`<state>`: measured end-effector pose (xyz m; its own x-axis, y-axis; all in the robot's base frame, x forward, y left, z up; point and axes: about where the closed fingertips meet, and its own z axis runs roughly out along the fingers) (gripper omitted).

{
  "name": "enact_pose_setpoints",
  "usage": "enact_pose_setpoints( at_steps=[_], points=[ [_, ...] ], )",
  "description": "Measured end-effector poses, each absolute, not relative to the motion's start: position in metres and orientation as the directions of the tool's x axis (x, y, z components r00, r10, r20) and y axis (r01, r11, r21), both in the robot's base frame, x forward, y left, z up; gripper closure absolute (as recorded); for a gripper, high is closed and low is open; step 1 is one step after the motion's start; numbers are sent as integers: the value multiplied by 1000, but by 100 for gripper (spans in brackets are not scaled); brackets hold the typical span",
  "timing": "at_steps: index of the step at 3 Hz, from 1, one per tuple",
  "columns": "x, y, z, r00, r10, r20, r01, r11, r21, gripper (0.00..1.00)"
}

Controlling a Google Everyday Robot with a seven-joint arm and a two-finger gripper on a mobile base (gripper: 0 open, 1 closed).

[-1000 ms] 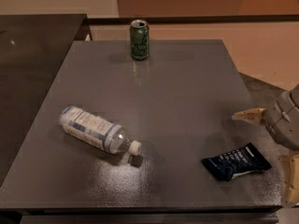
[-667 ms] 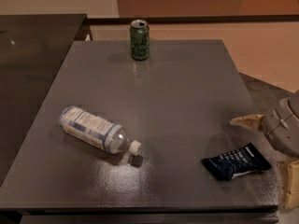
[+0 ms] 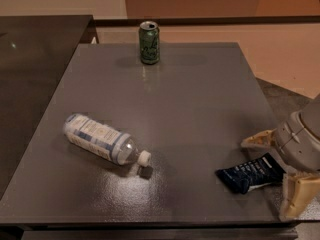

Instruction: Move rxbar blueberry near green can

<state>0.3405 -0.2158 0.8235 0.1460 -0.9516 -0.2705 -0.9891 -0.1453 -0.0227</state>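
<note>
While hanging at the grey table's (image 3: 200,109) edge, spreading the gripper (image 3: 265,180) wide and clasping nothing, one pale finger passing either side of the rxbar blueberry (image 3: 252,173). Lying flat there between the fingertips, showing a crinkled navy wrapper with white lettering. Standing upright far ahead and leftward, the green can (image 3: 149,43); lying well left, a clear plastic bottle (image 3: 100,140).
</note>
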Motion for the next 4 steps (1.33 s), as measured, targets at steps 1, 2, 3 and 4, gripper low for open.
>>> enact_pose_setpoints(
  at_steps=[1, 2, 3, 4],
  points=[
    [342, -213, 822, 145, -950, -277, -989, -147, -15, 41],
    [342, -213, 825, 145, -950, -277, -989, -146, -15, 64],
    [342, -213, 831, 144, -950, -278, -989, -146, -15, 87],
    [350, -223, 838, 113, -947, -300, -994, -110, -27, 100]
  ],
)
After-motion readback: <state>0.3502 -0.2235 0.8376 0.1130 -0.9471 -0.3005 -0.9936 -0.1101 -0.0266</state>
